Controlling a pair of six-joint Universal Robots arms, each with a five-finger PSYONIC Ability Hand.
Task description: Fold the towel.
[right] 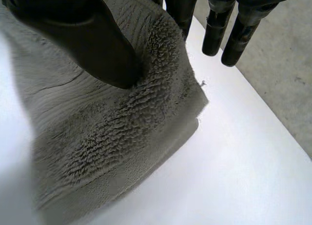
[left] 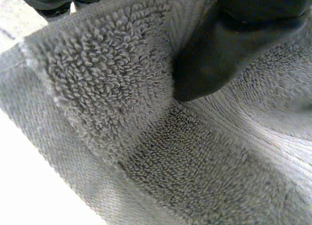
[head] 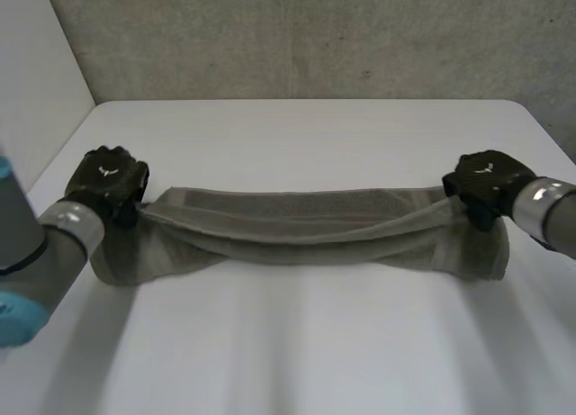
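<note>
I see the white desk running from my camera out to a grey wall behind it. Across its middle lies the grey towel, stretched the long way between the two arms. Its upper layer is lifted at both ends and sags toward the centre, while the lower part rests on the desk. The left arm comes in low at the towel's left end and the right arm at its right end. The left hand grips the towel's left end. In its wrist view the thumb presses into the looped pile on the near face, and fingers sit behind the raised edge, so the cloth is pinched between them. The right hand grips the right end in much the same way. Its thumb bears down on the cloth near a corner, with some fingers tucked behind the edge. Two other fingers hang free past the corner, above the bare desk.
</note>
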